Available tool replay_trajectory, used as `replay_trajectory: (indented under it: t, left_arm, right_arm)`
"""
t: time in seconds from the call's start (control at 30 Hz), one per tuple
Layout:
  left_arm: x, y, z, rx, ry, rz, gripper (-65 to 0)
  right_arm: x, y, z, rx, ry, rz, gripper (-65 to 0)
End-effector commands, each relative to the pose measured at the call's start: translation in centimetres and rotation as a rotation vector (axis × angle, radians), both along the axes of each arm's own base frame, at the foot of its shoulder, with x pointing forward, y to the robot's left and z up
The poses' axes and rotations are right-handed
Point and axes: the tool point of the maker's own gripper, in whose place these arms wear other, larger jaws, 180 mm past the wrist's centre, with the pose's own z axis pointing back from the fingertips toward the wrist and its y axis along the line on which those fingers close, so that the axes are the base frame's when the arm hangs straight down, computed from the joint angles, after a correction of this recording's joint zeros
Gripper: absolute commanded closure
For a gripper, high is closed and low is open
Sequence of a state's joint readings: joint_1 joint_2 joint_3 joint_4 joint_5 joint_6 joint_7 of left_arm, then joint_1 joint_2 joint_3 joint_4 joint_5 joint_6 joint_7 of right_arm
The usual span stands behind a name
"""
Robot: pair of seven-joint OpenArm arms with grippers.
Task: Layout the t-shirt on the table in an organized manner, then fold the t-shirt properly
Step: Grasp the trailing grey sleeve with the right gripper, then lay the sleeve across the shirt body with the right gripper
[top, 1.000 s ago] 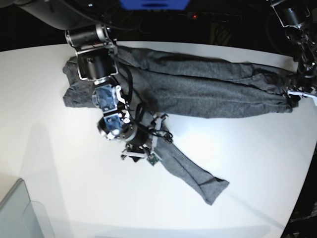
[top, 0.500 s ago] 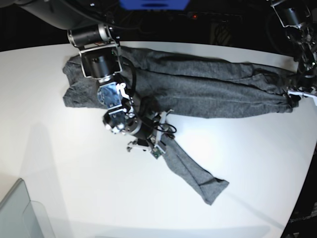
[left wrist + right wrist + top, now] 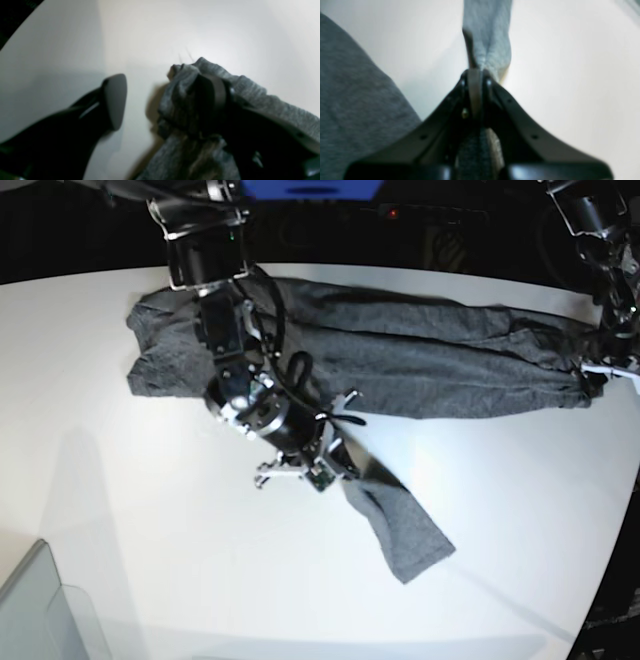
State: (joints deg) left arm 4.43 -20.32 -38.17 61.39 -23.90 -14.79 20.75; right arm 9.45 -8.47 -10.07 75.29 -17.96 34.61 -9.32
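Observation:
The dark-grey t-shirt (image 3: 420, 365) lies stretched across the far side of the white table (image 3: 150, 560), with a narrow flap (image 3: 400, 530) trailing toward the front. My right gripper (image 3: 340, 463) is shut on that flap near the shirt's body. The right wrist view shows the jaws (image 3: 475, 75) pinched together on a fold of cloth (image 3: 487, 37), beside the body of the shirt (image 3: 350, 100). My left gripper (image 3: 600, 368) sits at the shirt's right end. It stands open (image 3: 162, 85), and bunched cloth (image 3: 180, 95) drapes over one finger (image 3: 212, 95).
A translucent grey bin corner (image 3: 40, 610) sits at the front left. The table's curved edge (image 3: 600, 580) runs down the right side. Dark equipment lines the far edge behind the shirt.
My right gripper has closed on the shirt's flap and shifted right. The flap's loose end has drawn in toward the gripper. The left arm has not moved.

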Motion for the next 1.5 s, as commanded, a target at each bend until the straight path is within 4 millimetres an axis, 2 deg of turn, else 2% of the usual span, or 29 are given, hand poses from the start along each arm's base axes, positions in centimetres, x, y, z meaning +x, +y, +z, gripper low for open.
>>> replay_trajectory:
  t: [0.0, 0.27, 0.33, 0.47, 0.6, 0.8, 0.87, 1.0, 1.1, 1.17, 1.3, 1.4, 1.47]
  left_arm:
    - [0.0, 0.5, 0.4, 0.01, 0.012, -0.004, -42.3]
    - [0.0, 0.6, 0.5, 0.012, 0.012, -0.004, -42.3]
    - [0.4, 0.5, 0.7, 0.012, 0.003, -0.005, -42.3]
    - [0.5, 0.5, 0.7, 0.012, 0.002, -0.005, -42.3]
    - [0.3, 0.5, 0.7, 0.012, 0.005, -0.005, -42.4]
    - [0.3, 0.6, 0.6, 0.012, 0.006, -0.004, -42.4]
    - [0.2, 0.6, 0.7, 0.012, 0.005, -0.003, -42.5]
    - [0.3, 0.7, 0.8, 0.008, -0.001, 0.001, -42.5]
    - [0.4, 0.7, 0.9, 0.008, -0.007, 0.003, -42.5]
    - [1.0, 0.7, 2.0, 0.025, -0.032, -0.007, -42.5]
    - [2.2, 0.4, 4.9, 0.076, -0.097, -0.04, -42.5]
    - [3.4, -0.2, 7.9, 0.124, -0.162, -0.074, -42.5]
    - [3.5, -0.4, 9.1, 0.153, -0.179, -0.09, -42.5]
  right_arm:
    - [-0.5, 1.3, 2.3, 0.046, -0.059, 0.03, 0.0]
    - [-11.9, 9.7, 4.7, 0.086, -0.074, 0.286, 0.0]
    - [-14.0, 11.3, 4.7, 0.098, -0.059, 0.34, 0.0]
    - [-16.0, 12.5, 3.9, 0.102, -0.026, 0.386, 0.0]
    - [-16.2, 12.6, 2.7, 0.087, 0.004, 0.393, 0.0]
    - [-16.2, 12.6, 2.6, 0.085, 0.005, 0.393, -0.9]
    - [-16.2, 12.6, 2.5, 0.083, 0.007, 0.394, -7.3]
    - [-16.6, 12.7, 2.6, 0.089, 0.01, 0.396, -27.4]
    - [-16.4, 12.7, 3.5, 0.098, -0.013, 0.391, -37.6]
    - [-16.4, 12.3, 4.6, 0.118, -0.033, 0.376, -41.0]
    - [-14.8, 10.0, 6.5, 0.138, -0.079, 0.287, -40.6]
    - [-13.7, 7.8, 6.5, 0.132, -0.083, 0.214, -40.6]
    - [-13.8, 6.4, 5.6, 0.103, -0.07, 0.197, -40.6]
